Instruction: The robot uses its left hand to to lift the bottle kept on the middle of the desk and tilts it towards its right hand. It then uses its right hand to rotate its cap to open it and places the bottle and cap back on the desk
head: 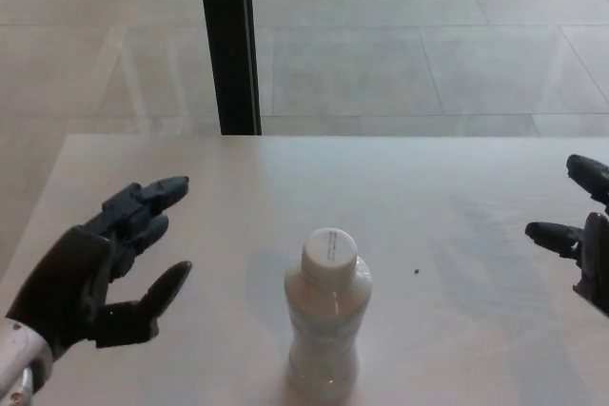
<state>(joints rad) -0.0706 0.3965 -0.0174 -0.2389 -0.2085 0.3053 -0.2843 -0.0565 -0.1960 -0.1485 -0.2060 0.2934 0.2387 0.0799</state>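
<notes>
A white plastic bottle (325,330) stands upright near the desk's front edge, its white cap (329,255) screwed on. My left hand (105,268) hovers over the desk to the bottle's left, open, fingers spread and pointing toward the bottle, with a wide gap between them. My right hand (582,235) enters at the right edge, open, only its fingers showing, well away from the bottle. Neither hand touches anything.
The pale wooden desk (457,197) fills the lower half of the view; its far edge runs across the middle. Behind it a black vertical post (228,40) rises from a tiled floor. A small dark speck (416,271) lies right of the bottle.
</notes>
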